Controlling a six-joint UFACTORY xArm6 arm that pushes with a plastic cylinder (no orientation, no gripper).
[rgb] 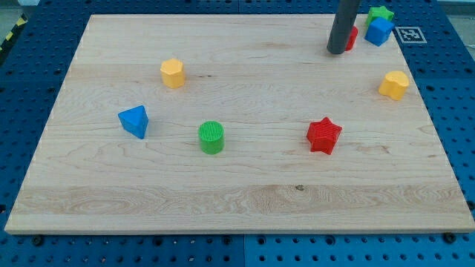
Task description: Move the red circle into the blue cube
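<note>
With the rod down at the tabletop (223, 193) far edge, my tip (335, 53) touches the red circle (351, 37), mostly hidden just right of it. Blue cube (378, 31) lies just beyond, further right, green block (381, 12) behind. Likely a rightward push lined up. No gripper fitted: nothing grasped, contact only.

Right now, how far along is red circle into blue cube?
Nearly done. My tip is at the view's top right, against the left side of the red circle, which it mostly hides. The blue cube sits just right of the circle, with a green block behind it. In hand: the push rightward. Left: closing the contact; I cannot tell whether circle and cube already touch.
</note>
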